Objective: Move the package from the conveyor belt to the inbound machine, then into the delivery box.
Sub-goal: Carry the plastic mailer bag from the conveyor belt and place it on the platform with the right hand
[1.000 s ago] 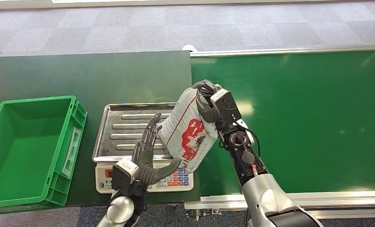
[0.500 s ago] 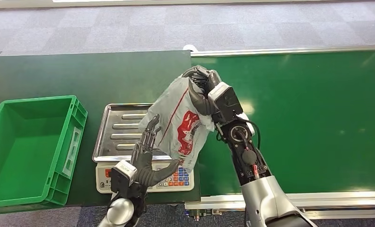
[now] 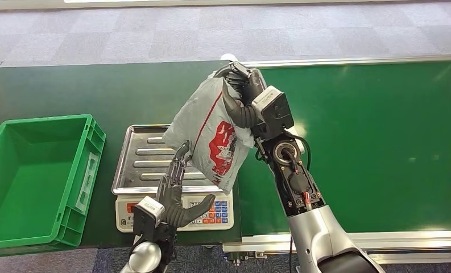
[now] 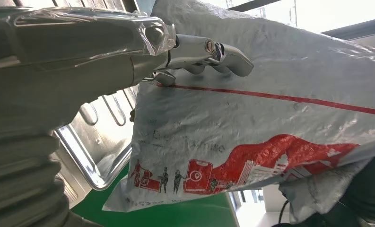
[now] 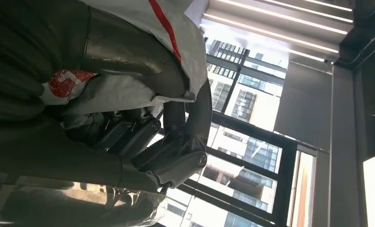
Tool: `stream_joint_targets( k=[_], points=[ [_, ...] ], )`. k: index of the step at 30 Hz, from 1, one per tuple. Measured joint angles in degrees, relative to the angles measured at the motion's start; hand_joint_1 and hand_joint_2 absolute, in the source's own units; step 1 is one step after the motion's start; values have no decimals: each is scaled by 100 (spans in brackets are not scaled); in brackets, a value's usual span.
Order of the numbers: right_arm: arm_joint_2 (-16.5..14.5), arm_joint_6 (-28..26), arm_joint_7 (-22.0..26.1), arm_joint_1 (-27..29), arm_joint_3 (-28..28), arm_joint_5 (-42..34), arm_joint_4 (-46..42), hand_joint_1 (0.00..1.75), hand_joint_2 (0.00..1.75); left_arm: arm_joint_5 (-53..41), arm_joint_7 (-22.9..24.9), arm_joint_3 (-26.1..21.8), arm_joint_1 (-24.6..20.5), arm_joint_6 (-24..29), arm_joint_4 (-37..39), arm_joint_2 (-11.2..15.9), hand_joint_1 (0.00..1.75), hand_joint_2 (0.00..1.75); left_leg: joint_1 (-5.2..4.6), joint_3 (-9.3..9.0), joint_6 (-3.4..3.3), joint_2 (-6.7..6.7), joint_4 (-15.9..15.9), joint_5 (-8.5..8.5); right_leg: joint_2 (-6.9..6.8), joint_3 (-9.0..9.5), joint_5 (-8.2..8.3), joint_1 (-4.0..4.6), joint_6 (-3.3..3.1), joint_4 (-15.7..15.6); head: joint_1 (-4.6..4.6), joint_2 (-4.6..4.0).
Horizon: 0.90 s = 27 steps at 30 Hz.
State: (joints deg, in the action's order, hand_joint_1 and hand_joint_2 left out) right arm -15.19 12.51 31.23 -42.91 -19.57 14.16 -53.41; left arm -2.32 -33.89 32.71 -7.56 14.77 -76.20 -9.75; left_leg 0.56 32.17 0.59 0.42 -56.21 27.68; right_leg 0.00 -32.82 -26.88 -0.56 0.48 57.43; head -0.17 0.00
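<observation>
We see even overhead light with soft glare on the flat green conveyor belt (image 3: pixel 376 142) (backlit windows wash out the right wrist view).

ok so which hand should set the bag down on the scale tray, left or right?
Right. The right hand already grips the bag at its top, hanging partly over the scale tray. The left hand is open beside the bag, fingertips at its side, holding nothing; it could likely steady it.
</observation>
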Motion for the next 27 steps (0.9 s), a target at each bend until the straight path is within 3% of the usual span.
stream_joint_targets(
  k=[14, 21, 27],
  points=[
    [172, -189, 160, -194, 450, -390, 2167, 175, 175, -15, -68, 5, 89, 186, -102, 10, 0, 175, 0, 1, 0, -1, -1, 0, -1, 0, 0, 0, 0, 0, 0, 0],
    [213, -68, 115, -226, 605, -463, 2610, 175, 175, -97, -286, -358, 193, 772, -614, 81, 0, 175, 2, 0, 0, 0, 0, 0, 0, -1, 0, 2, 0, 0, 0, 0],
    [225, -7, 105, -251, 663, -532, 2768, 175, 175, -142, -375, -625, 288, 967, -1008, 149, 0, 175, 1, -1, 0, 1, 0, 0, 0, 0, 0, 2, 0, 0, 0, 0]
  ],
)
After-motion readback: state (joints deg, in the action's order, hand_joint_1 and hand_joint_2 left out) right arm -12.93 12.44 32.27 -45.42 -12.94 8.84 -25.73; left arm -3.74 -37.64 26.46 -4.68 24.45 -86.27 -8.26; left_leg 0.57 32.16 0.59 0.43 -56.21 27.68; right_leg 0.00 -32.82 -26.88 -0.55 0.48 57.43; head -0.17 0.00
